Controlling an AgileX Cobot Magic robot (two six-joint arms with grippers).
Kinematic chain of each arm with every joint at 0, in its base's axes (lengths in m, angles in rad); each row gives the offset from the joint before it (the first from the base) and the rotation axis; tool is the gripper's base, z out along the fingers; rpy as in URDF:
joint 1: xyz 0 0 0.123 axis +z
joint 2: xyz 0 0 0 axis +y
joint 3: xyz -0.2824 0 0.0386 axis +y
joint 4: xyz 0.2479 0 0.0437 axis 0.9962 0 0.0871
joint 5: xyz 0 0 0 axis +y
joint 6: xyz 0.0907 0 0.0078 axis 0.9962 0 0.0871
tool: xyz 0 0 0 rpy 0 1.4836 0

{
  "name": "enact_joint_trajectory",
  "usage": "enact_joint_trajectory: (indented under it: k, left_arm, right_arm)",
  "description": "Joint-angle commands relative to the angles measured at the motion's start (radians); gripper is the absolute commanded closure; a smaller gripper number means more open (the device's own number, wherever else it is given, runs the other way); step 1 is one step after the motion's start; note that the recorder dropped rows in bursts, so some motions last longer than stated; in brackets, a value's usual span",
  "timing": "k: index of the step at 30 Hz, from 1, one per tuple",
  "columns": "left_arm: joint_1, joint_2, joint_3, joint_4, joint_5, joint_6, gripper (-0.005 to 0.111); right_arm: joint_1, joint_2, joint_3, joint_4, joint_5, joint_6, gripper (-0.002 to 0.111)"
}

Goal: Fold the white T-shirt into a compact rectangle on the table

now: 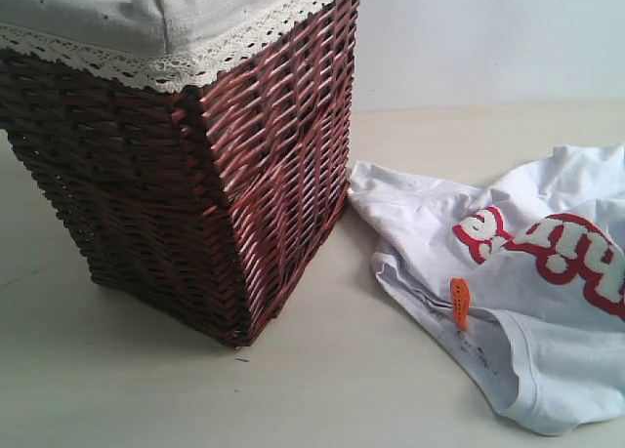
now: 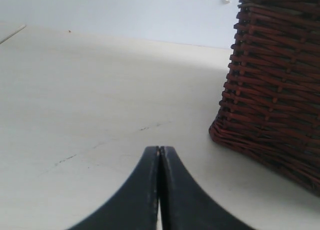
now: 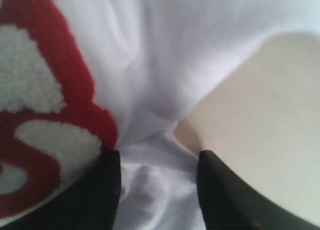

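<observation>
The white T-shirt (image 1: 547, 341) lies crumpled on the table (image 1: 117, 389) at the right, with red-outlined lettering (image 1: 557, 248) and an orange neck tag (image 1: 459, 302) showing. Neither gripper shows in the exterior view. In the right wrist view my right gripper (image 3: 159, 157) is open and pressed low over the T-shirt (image 3: 165, 64). A bulge of white cloth sits between its spread fingers, beside the red lettering (image 3: 75, 89). My left gripper (image 2: 159, 149) is shut with nothing in it, well above bare table (image 2: 100, 89).
A tall brown wicker basket (image 1: 195, 175) with a cloth liner and lace edging stands on the left, its corner close to the shirt's edge. The same basket (image 2: 275, 79) is just ahead of my left gripper, off to one side. A pale wall rises behind the table.
</observation>
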Motion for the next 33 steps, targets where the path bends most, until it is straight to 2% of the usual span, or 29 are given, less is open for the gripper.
enact_joint_trajectory:
  k: [1,6,14,16,17,19,22,23,30,33]
  left_arm:
    - [-0.007,-0.007,0.001,-0.010,-0.005,0.001,0.107]
    - [-0.007,-0.007,0.001,-0.010,-0.005,0.001,0.107]
    - [-0.007,-0.007,0.001,-0.010,-0.005,0.001,0.107]
    - [-0.007,-0.007,0.001,-0.010,-0.005,0.001,0.107]
    - [-0.007,-0.007,0.001,-0.010,-0.005,0.001,0.107]
    - [-0.007,-0.007,0.001,-0.010,-0.005,0.001,0.107]
    - [-0.007,-0.007,0.001,-0.010,-0.005,0.001,0.107]
    - [-0.007,-0.007,0.001,-0.010,-0.005,0.001,0.107]
    - [-0.007,-0.007,0.001,-0.010,-0.005,0.001,0.107]
    - [-0.007,-0.007,0.001,-0.010,-0.005,0.001,0.107]
  right_arm:
    - [-0.003,0.047,0.004,-0.039,-0.040,0.001,0.072]
    - [-0.003,0.030,0.004,-0.048,-0.026,0.001,0.108]
    - [-0.003,-0.121,0.004,-0.057,-0.029,0.003,0.108]
    - [-0.003,-0.143,0.004,-0.061,-0.027,0.009,0.106]
    - [-0.003,-0.147,0.004,-0.075,-0.022,0.009,0.101]
    - [-0.003,-0.148,0.004,-0.115,-0.022,0.009,0.086]
    - [-0.016,-0.134,0.033,-0.131,-0.066,0.005,0.055]
    - [-0.023,-0.125,0.044,-0.125,-0.086,0.001,0.051]
    - [-0.054,-0.071,0.125,-0.170,-0.150,0.001,0.055]
    - [-0.057,-0.052,0.150,-0.204,-0.153,0.001,0.065]
